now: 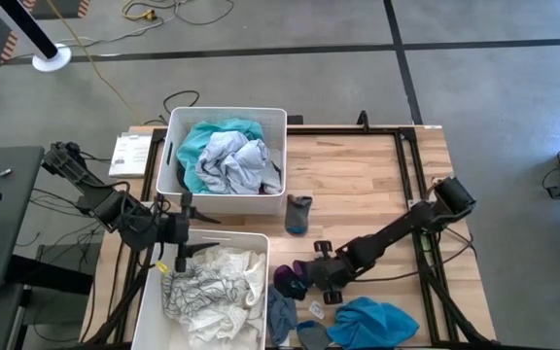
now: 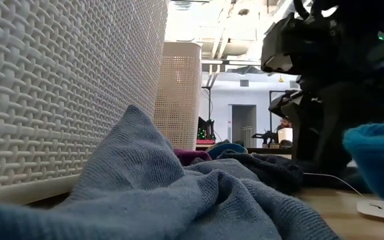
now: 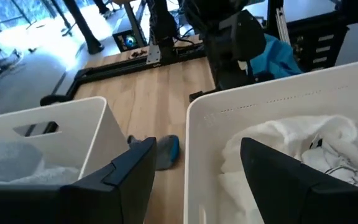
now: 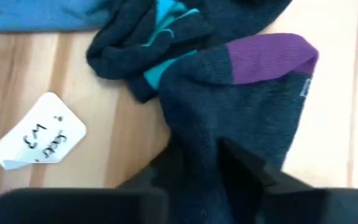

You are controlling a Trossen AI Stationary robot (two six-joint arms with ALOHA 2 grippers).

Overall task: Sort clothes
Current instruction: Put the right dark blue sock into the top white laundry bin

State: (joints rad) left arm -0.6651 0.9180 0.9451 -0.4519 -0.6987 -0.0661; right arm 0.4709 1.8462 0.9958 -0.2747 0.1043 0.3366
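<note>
My right gripper is low over the table's near middle, closing on a dark sock with a purple cuff and a teal patch. A bright blue garment and a grey-blue garment lie beside it on the table. Another dark sock lies by the far bin. My left gripper is open and empty, above the gap between the two white bins. The far bin holds teal and grey clothes. The near bin holds white clothes. My right gripper has the dark sock's plain dark part, away from the purple cuff, between its two fingers. The fingers slant down from the table's right side. The sock lies flat on the table top. The fingertips themselves are hidden by the fabric.
A small white paper tag lies on the wood beside the sock. The near bin's wall stands close to the grey-blue garment. A dark metal frame runs along the table's right and far sides.
</note>
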